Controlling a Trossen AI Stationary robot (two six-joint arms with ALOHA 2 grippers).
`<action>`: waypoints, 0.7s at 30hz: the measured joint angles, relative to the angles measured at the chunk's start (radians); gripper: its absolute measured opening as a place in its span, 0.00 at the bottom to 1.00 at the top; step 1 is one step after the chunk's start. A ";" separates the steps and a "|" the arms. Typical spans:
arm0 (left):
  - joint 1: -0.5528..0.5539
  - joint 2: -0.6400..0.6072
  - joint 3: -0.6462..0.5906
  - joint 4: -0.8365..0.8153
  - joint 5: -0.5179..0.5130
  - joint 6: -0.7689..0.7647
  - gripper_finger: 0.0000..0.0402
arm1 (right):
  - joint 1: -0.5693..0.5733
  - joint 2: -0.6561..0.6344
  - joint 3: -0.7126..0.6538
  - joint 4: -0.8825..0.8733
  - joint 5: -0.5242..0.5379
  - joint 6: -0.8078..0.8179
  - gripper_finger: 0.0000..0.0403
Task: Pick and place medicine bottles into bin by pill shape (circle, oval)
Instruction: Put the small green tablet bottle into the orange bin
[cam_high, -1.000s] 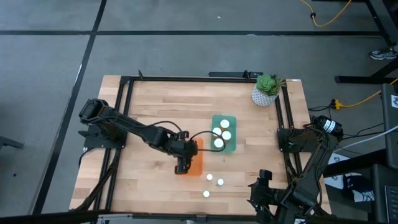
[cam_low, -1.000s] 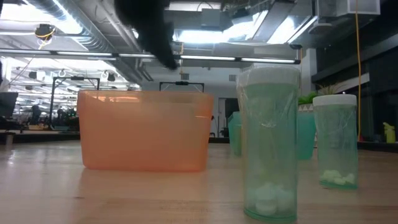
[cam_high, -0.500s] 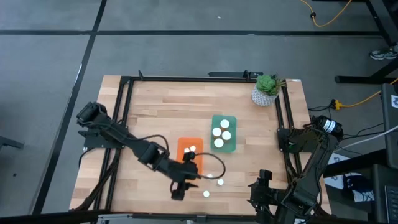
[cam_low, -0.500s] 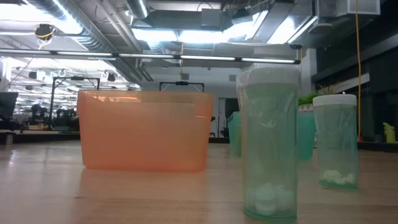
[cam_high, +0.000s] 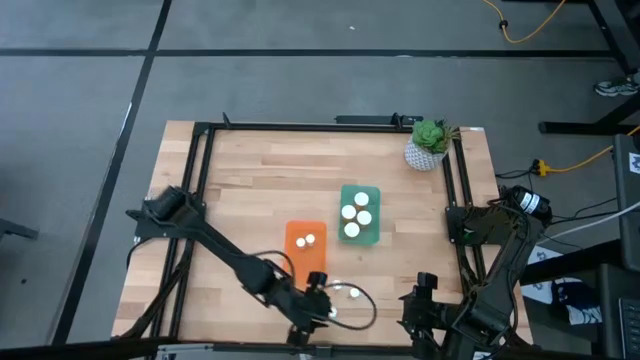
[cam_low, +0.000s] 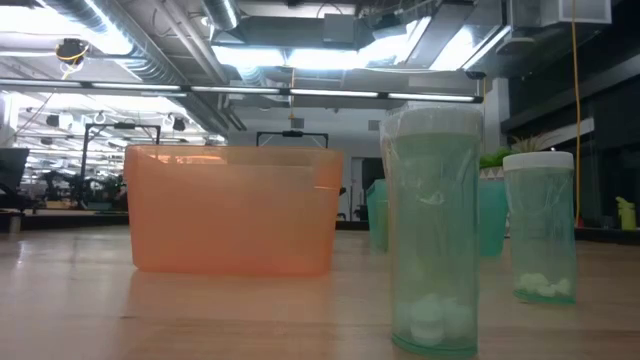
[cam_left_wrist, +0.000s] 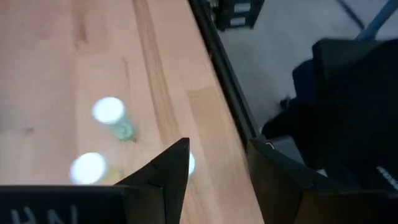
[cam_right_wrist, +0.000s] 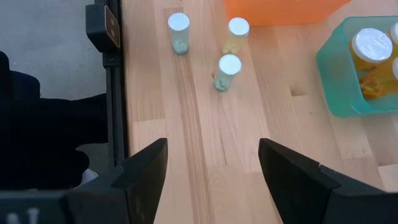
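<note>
Left gripper (cam_high: 322, 308) now sits at the near edge of the table, right over the three loose bottles; a second ago it was above the orange bin (cam_high: 296, 255). Left wrist view shows its fingers (cam_left_wrist: 166, 177) spread with nothing between them, one white cap showing in the gap. So it looks done with a drop and lining up the next pick.

Loose medicine bottles (cam_right_wrist: 229, 65): three standing upright near the front edge, slightly apart from each other, just near of the orange bin. Only one cap (cam_high: 353, 293) is clear from above; the arm covers the others. The low view shows two of them, clear green with white pills at the bottom.

Right gripper (cam_right_wrist: 211, 171) is parked off the near right corner, jaws wide, holding nothing, unchanged.

Farther back: the orange bin holds two small white-capped bottles. The teal bin (cam_high: 374, 192), just right of and beyond it, holds four larger ones.

Far right corner: plant pot (cam_high: 424, 154), not involved.

My read: six sorted, three left. The pill shape of the next one can't be made out from here.
</note>
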 joint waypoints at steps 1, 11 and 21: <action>0.003 0.032 0.037 -0.032 0.010 0.008 0.38 | 0.000 0.000 0.000 0.000 0.000 0.000 0.63; 0.024 0.187 0.394 -0.482 -0.064 0.102 0.38 | 0.000 0.000 0.000 0.002 0.000 0.000 0.63; 0.017 0.187 0.433 -0.539 0.009 0.088 0.38 | 0.000 0.000 0.000 0.004 0.000 0.000 0.63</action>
